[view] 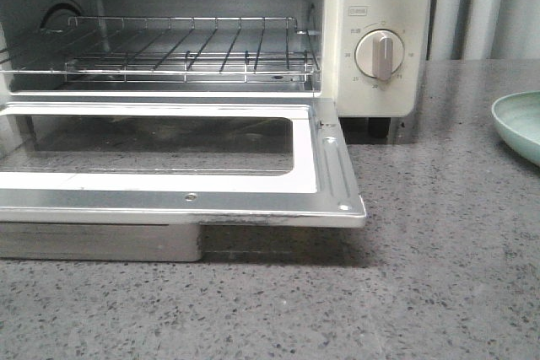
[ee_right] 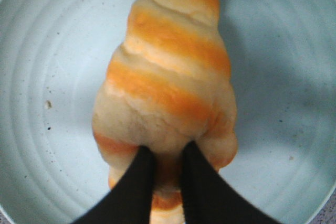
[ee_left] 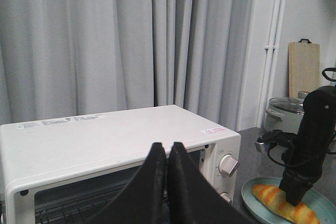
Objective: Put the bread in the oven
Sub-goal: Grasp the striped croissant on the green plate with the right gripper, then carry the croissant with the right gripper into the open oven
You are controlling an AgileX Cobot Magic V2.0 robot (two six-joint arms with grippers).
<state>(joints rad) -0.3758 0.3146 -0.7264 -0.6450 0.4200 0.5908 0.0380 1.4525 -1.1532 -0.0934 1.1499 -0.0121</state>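
Bread (ee_right: 168,77) lay on pale green plate (ee_right: 42,51), well right of oven (view: 380,40), door down, rack (view: 186,48) bare. R gripper (ee_right: 163,169) held it across its thick body, around the middle. L gripper (ee_left: 168,153) clenched, holding nothing, above oven.

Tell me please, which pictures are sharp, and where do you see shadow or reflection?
Front view: sharp; the open oven door casts a dark shadow on the counter, and its glass reflects faintly. Left wrist view: even, soft light; the left gripper is near and slightly blurred. Right wrist view: the bread is soft, its far tip blurred.
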